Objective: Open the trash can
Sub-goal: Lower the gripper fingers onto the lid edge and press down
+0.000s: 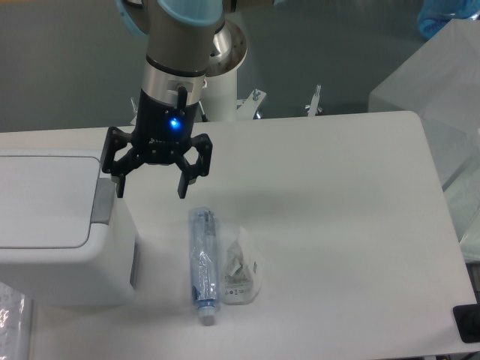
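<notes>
The trash can (56,225) is a large white boxy bin at the table's left edge, its flat lid down and its grey push bar (103,201) along the right side of the top. My gripper (151,192) hangs open just right of that bar, above the table, with nothing between its fingers. Its left fingertip (120,190) is close to the bin's upper right corner; whether they touch is unclear.
A clear plastic bottle (202,262) lies on the table below the gripper, with a crumpled clear wrapper (240,274) beside it. A translucent box (439,90) stands at the far right. A patterned sheet (13,315) shows at the bottom left.
</notes>
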Motion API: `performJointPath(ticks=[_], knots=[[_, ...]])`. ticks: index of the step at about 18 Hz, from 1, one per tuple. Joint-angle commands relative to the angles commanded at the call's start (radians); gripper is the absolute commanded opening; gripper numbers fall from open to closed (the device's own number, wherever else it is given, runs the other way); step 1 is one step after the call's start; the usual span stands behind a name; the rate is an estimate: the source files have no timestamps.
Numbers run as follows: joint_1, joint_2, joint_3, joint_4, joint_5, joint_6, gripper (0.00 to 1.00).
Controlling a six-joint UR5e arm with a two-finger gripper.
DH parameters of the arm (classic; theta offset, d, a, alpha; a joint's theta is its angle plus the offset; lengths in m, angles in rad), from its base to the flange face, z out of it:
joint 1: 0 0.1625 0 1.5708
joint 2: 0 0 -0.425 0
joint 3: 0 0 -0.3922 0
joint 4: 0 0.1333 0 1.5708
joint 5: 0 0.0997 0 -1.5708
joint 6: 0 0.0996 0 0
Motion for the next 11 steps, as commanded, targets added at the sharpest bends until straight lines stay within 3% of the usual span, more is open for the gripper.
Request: performJointPath(ticks=[11], knots=[[-0.008, -0.029, 0.0, 0.029, 0.002, -0.002, 1.0]])
